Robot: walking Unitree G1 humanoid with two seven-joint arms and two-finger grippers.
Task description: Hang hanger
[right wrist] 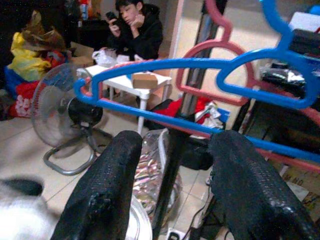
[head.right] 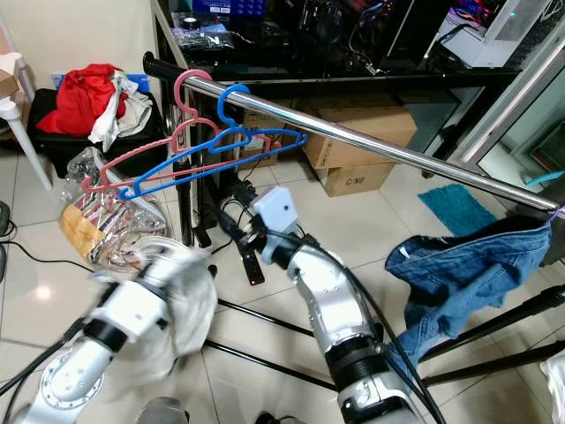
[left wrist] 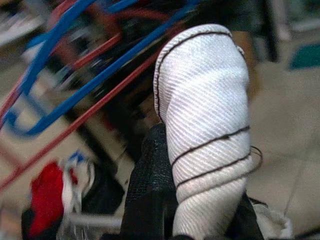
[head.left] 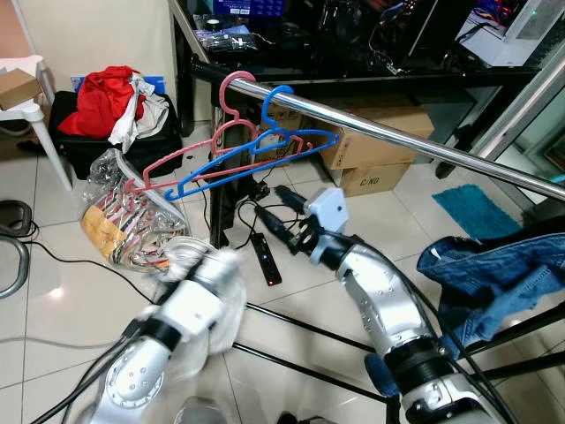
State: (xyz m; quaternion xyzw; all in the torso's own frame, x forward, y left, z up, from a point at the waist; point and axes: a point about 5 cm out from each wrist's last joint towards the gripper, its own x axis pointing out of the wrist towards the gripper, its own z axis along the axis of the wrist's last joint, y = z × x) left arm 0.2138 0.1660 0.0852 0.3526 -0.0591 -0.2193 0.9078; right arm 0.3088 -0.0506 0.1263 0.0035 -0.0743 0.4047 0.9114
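We record two plastic hangers on the long chrome rail [head.left: 397,132]: one pink plastic hanger [head.left: 190,159] and one blue plastic hanger [head.left: 256,157], side by side near the rail's black-capped end, hooks over the rail, long axes slanting down and away from it.

Below that end lies a clear plastic bag [head.left: 124,221] with striped contents. A black basket [head.left: 110,146] beyond holds red and white clothes.

The right gripper [right wrist: 172,200] sits under the rail just short of the blue hanger, fingers apart and empty. The left gripper [left wrist: 165,195] carries white ribbed cloth [left wrist: 205,125]; its jaws are closed on it.

A blue denim garment [head.right: 468,265] hangs further along the rail.
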